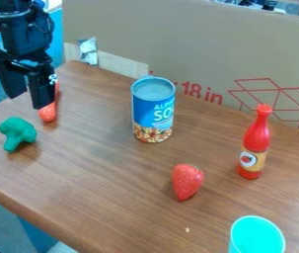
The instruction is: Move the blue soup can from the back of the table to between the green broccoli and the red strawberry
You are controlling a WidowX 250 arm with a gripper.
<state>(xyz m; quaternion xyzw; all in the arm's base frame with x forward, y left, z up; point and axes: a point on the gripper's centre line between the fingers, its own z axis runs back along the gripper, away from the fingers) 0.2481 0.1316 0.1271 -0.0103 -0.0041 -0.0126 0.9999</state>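
And here's my claw, hanging at the upper left of my camera view, its 2 fingers spread with a gap showing between them, nothing pinched in there! Closest to it I've got the long orange-red piece, lying near the desk's far left edge and partly hidden behind 1 finger; whether they touch, I can't tell from here. Just below the claw in my view sits the green toy broccoli, its stalk pointing towards me and its head up top, apart from everything else on the wooden desk.

Over to the middle, a blue can stands upright, and down to its right I see a red strawberry, tip towards me. Further right, the red bottle stands upright with a round tomato picture on its label, and at the bottom edge there's a turquoise cup, cut off by my view. Behind it all, 1 big cardboard panel with red printing, silver tape stuck near its left end
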